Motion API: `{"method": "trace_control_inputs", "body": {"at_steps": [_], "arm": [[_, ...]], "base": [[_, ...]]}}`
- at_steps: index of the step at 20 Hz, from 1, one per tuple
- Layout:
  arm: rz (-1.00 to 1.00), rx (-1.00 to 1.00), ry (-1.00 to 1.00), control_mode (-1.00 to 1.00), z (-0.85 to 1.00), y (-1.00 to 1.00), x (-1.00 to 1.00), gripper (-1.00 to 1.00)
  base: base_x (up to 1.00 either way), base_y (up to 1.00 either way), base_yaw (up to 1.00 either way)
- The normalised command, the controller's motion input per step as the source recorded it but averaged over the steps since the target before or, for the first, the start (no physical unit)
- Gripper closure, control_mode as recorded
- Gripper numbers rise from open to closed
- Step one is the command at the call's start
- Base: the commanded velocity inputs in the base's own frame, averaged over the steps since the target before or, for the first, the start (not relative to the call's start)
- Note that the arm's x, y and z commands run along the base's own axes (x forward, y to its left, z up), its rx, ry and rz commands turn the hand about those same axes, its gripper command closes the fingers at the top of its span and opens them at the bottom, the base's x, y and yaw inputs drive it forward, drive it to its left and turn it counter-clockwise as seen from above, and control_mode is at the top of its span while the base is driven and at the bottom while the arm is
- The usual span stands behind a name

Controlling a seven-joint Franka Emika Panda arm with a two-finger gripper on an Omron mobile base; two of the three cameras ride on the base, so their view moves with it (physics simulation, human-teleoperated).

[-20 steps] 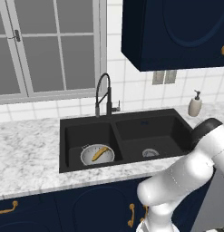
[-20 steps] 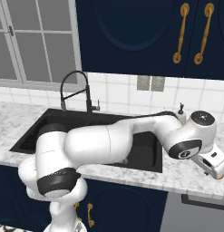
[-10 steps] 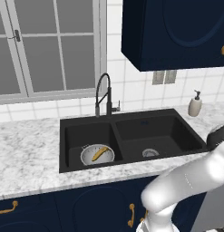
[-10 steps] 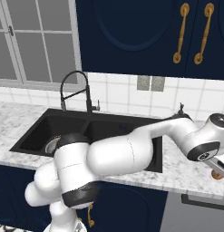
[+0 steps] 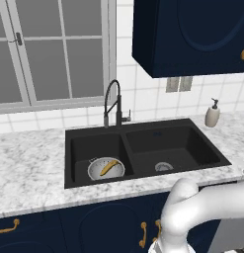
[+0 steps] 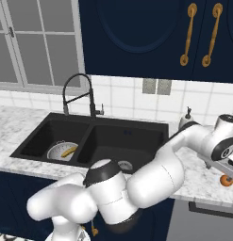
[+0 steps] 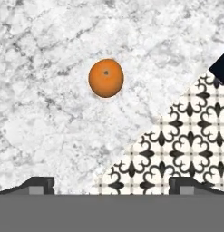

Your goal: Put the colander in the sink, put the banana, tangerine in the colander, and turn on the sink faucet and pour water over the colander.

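Note:
The silver colander [image 5: 95, 172] [image 6: 55, 151] sits in the left basin of the black sink [image 5: 183, 144] [image 6: 122, 137], with the yellow banana [image 5: 108, 167] [image 6: 68, 151] lying inside it. The black faucet [image 5: 112, 101] [image 6: 80, 89] arches behind the basins, and no water runs from it. The orange tangerine [image 6: 226, 180] [image 7: 105, 78] rests on the marble counter far to the right. My gripper [image 6: 229, 165] [image 7: 111, 186] hovers above the tangerine, open, with nothing between its fingertips [image 7: 38, 183].
A beige soap dispenser [image 5: 212, 113] [image 6: 185, 117] stands behind the sink's right corner. In the hand view the counter edge runs diagonally close to the tangerine, with patterned floor tiles [image 7: 186, 145] beyond it. Dark upper cabinets [image 6: 151, 37] hang above.
The arm has swung farther right, carrying the hand out over the right counter above the tangerine. The jaws stayed open. Colander and banana have not moved.

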Motion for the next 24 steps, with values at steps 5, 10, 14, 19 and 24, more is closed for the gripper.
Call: {"method": "trace_control_inputs", "body": {"at_steps": [5,10,14,19,24], "arm": [[0.00,0.00,0.06,-1.00,-0.67,-0.18,0.20,-1.00],[0.00,0.00,0.00,-1.00,-0.50,-0.42,0.09,-1.00],[0.00,0.00,-0.04,-1.00,-0.38,-0.20,0.24,-1.00],[0.00,0.00,-0.05,-1.00,-0.30,-0.01,0.35,-1.00],[0.01,-0.05,-0.04,-1.00,-0.45,-0.25,0.12,-1.00]], "base": [[0.00,0.00,0.00],[0.00,0.00,0.00],[0.00,0.00,0.00],[0.00,0.00,0.00],[0.00,0.00,0.00]]}}
